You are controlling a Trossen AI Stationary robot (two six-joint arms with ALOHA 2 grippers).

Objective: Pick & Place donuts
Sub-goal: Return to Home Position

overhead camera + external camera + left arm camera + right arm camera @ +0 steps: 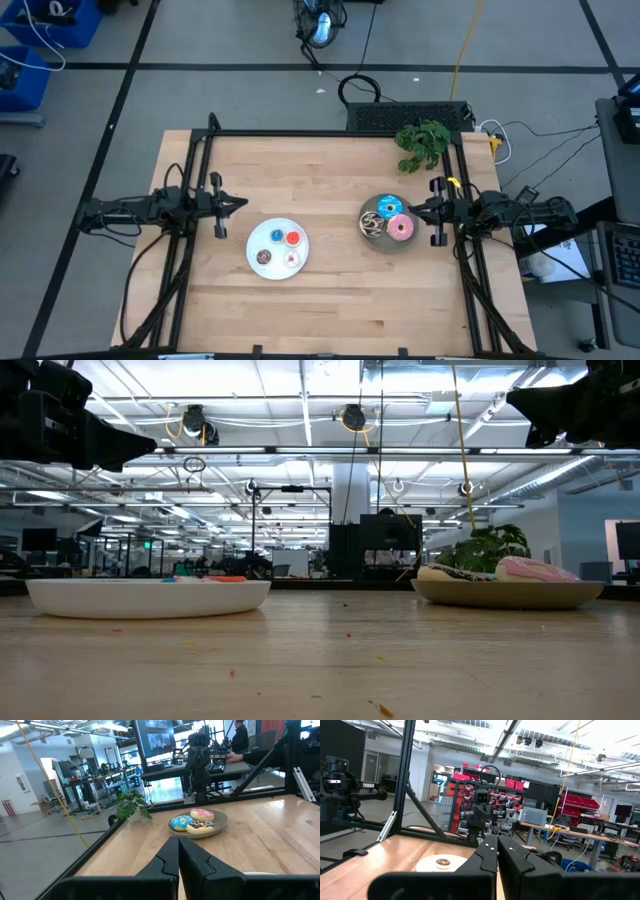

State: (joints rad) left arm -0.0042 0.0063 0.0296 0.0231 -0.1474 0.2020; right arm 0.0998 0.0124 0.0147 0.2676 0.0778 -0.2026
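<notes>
Three larger donuts lie on a gray plate [385, 240] on the table's right part: pink [401, 229], blue sprinkled [389, 207] and brown-white [372, 226]. They also show in the left wrist view [201, 813] [181, 822] [200, 826]. Several tiny donuts, blue [277, 237], red [293, 238], brown [263, 257] and cream [292, 260], sit on a white plate [258, 240] left of centre. My left gripper [243, 205] hovers shut above the table's left part, left of the white plate. My right gripper [413, 209] hovers shut just right of the gray plate.
A green leafy plant [422, 142] stands near the table's far right corner. A black frame [330, 133] runs along the far edge and both sides. Bare wood lies between the two plates and along the near edge. A person shows far off in the left wrist view [241, 737].
</notes>
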